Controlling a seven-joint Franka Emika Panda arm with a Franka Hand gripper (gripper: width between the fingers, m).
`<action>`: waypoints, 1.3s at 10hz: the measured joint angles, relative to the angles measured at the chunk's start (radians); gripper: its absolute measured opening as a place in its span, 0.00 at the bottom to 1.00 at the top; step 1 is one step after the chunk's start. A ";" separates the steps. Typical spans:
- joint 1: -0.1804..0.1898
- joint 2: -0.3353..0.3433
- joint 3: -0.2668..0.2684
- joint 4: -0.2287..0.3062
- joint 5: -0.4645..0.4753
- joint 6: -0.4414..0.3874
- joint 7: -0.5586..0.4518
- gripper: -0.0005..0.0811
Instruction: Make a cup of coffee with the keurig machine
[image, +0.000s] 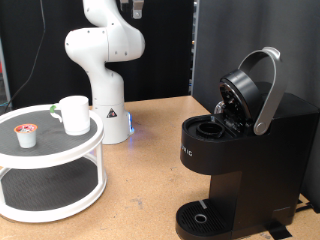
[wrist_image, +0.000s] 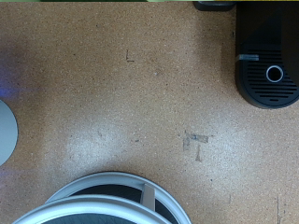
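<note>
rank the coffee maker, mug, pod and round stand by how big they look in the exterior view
1. coffee maker
2. round stand
3. mug
4. pod
The coffee maker sits nearer the camera, but the order is clear anyway.

I see bare brown particle-board tabletop (image: 150, 170) open down the middle. The round white two-tier stand (image: 60, 150) blocks the exterior view's left edge, the big black boxy coffee maker (image: 245, 165), lid raised, its right; the white arm base (image: 110, 115) stands behind.
</note>
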 joint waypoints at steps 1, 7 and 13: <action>0.000 0.000 -0.001 0.000 0.002 0.003 -0.006 0.99; -0.018 -0.002 -0.132 0.003 -0.064 0.000 -0.197 0.99; -0.046 0.021 -0.224 -0.019 -0.134 0.048 -0.298 0.99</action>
